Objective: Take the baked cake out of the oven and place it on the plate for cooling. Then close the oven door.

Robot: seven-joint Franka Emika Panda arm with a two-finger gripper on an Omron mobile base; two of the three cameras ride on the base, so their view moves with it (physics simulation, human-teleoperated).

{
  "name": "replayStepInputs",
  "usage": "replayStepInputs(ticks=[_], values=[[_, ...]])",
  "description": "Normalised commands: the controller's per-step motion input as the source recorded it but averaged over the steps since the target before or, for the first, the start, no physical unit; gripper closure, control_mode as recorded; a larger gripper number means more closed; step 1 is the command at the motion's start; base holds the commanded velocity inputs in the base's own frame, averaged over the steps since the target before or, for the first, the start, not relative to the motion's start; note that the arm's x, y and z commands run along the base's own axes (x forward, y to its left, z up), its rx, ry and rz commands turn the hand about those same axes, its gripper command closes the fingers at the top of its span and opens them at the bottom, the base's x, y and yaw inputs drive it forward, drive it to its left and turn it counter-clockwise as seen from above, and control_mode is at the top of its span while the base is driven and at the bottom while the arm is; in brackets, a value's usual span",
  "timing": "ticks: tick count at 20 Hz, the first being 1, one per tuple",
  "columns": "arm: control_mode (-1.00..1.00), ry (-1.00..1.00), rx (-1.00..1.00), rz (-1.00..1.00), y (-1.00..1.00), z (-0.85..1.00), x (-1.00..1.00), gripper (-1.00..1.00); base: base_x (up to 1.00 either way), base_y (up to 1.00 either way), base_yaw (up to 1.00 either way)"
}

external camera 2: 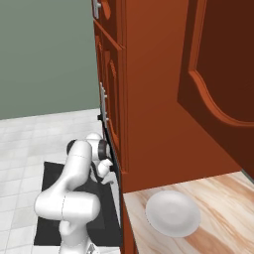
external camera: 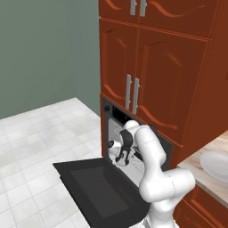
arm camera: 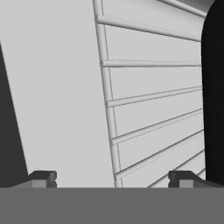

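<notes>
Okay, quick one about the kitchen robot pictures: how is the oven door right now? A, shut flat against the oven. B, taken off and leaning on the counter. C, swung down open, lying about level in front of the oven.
C: the oven door lies folded down, roughly level, under the arm, whose end effector reaches toward the oven opening with its wire rack.

Kitchen corner

Red-brown cabinets (external camera: 169, 67) with silver handles (external camera: 132, 93) are rising beside a grey-green wall (external camera: 44, 49), pale tiled floor (external camera: 40, 133) and wood-grain counter (external camera 2: 228, 208).
</notes>
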Motion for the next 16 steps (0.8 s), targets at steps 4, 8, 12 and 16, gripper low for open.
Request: replayStepInputs(ticks=[4, 8, 12, 16], values=[[-1.0, 0.0, 0.08, 0.0, 0.48, -0.63, -0.5, -1.0, 0.0, 0.0, 0.0], [-1.0, 0.0, 0.06, 0.0, 0.52, -0.64, -0.48, -1.0, 0.0, 0.0, 0.0], [-1.0, 0.0, 0.04, 0.0, 0.55, -0.65, -0.45, -1.0, 0.0, 0.0, 0.0], [-1.0, 0.0, 0.03, 0.0, 0.57, -0.64, -0.44, -1.0, 0.0, 0.0, 0.0]])
